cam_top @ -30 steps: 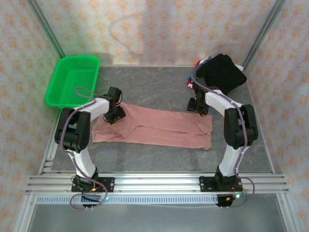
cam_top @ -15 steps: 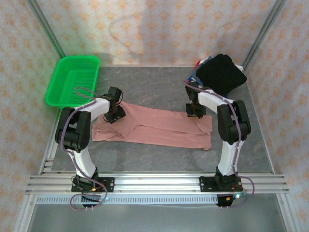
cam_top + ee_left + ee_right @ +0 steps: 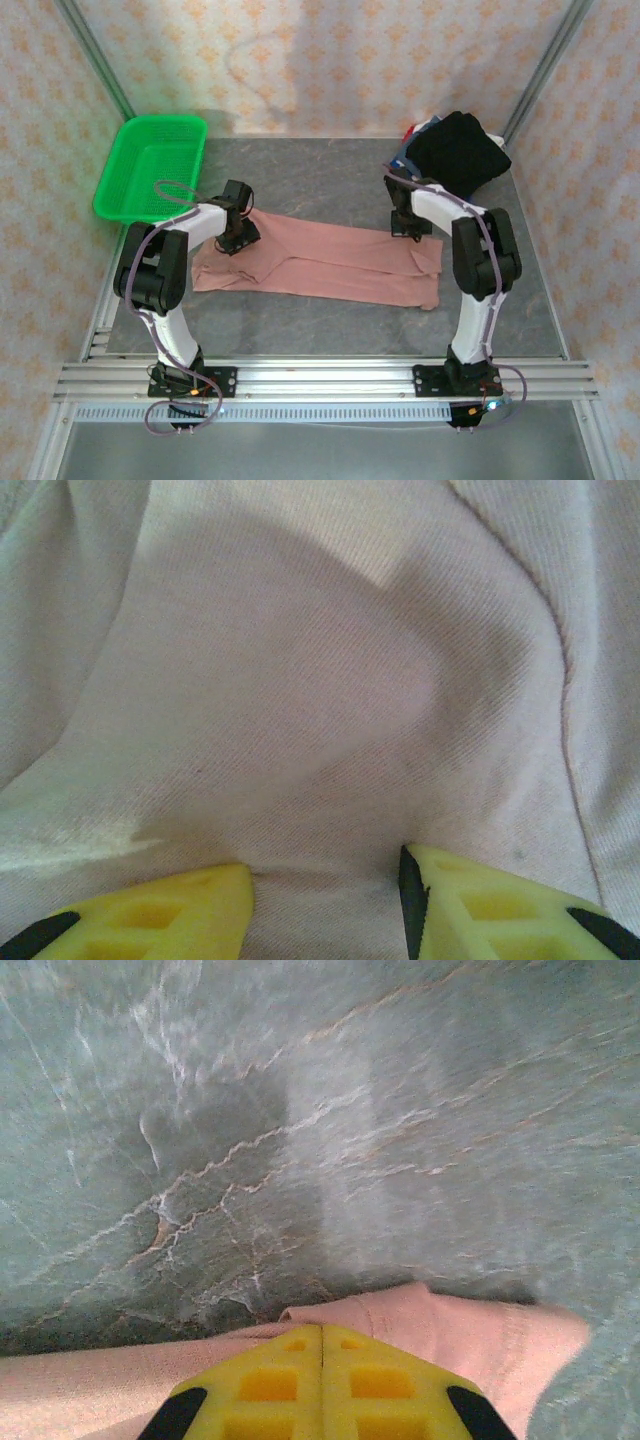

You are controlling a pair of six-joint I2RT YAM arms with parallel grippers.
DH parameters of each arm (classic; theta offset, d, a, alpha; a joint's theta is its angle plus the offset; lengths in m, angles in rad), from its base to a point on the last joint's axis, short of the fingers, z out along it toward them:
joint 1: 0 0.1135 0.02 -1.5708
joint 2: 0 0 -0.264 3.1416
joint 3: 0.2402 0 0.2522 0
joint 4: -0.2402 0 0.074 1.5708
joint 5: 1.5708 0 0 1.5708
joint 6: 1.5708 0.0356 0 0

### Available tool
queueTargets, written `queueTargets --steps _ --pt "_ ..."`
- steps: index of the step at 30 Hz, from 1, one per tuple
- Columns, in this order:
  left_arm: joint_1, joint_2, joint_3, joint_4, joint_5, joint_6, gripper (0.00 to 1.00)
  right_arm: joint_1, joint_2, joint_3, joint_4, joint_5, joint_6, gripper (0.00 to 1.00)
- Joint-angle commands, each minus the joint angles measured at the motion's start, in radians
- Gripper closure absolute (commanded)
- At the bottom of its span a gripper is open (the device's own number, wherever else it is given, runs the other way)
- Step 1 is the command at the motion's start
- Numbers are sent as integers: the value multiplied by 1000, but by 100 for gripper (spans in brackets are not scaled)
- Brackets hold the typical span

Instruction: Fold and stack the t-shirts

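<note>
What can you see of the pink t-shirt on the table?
The pink t-shirt is soft dusty-pink cloth, folded into a long band lying flat across the grey table, slightly creased. The left gripper presses its spread fingers into the left end; the right gripper, shut, pinches the far right edge.

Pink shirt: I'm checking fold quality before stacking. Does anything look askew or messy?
The pink shirt lies as a long strip, slanting slightly across the table; its left end is rumpled and wider. Nothing looks torn.
</note>
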State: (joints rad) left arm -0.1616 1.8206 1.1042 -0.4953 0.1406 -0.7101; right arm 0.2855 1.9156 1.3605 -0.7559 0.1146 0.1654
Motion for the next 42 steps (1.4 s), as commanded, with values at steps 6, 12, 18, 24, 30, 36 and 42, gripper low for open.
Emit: queueTargets --steps 6,12,18,24,30,36,42 --pt "7 83 -61 -20 -15 -41 58 -104 -119 -57 -39 69 83 100" --pt "7 83 -57 -28 -21 -60 60 -190 -173 -105 -20 35 112 100" --pt "7 83 -53 -32 -24 -66 61 -256 -177 -121 -48 28 149 100" --pt "3 82 -37 -39 -37 -56 61 -318 -182 -182 -5 -27 194 100" --pt "-45 -7 77 -38 37 46 51 -312 -290 -196 119 -310 135 67" --pt "-98 -14 281 -75 55 60 44 -307 -218 -146 92 -430 28 46" --pt "-75 158 403 -58 69 68 44 -306 -79 -62 55 -386 -26 48"
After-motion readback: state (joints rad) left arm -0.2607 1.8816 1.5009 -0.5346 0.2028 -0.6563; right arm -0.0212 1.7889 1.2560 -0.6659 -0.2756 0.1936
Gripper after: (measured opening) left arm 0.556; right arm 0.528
